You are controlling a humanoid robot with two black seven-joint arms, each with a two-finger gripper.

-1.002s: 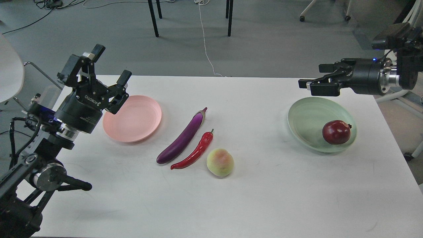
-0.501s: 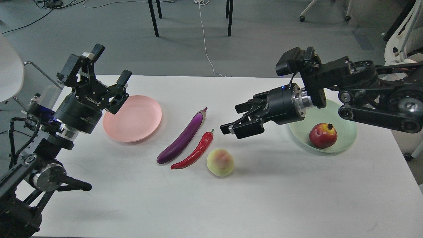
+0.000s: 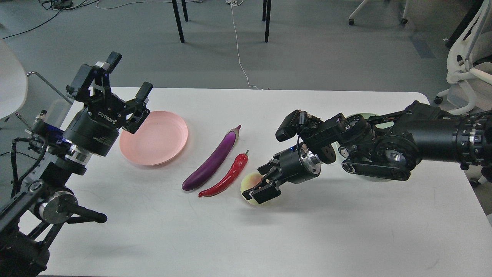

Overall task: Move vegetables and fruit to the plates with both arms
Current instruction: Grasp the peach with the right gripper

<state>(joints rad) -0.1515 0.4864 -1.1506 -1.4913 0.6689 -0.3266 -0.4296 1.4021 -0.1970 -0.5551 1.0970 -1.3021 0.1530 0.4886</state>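
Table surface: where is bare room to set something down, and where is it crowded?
Free: the table's near strip and the far stretch between pink plate and right arm. The pink plate is empty. Crowded: centre, where eggplant, chili, peach and right gripper bunch.

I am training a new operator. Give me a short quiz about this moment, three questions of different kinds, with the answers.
1. True or false: the pink plate has food on it.
2. Which item lies between the eggplant and the peach? A) pomegranate B) chili pepper C) green plate
3. Fill in: the right gripper has its fingers spread around the ____.

Key:
1. False; it is bare, and the left gripper hangs open by its far-left edge.
2. B
3. peach
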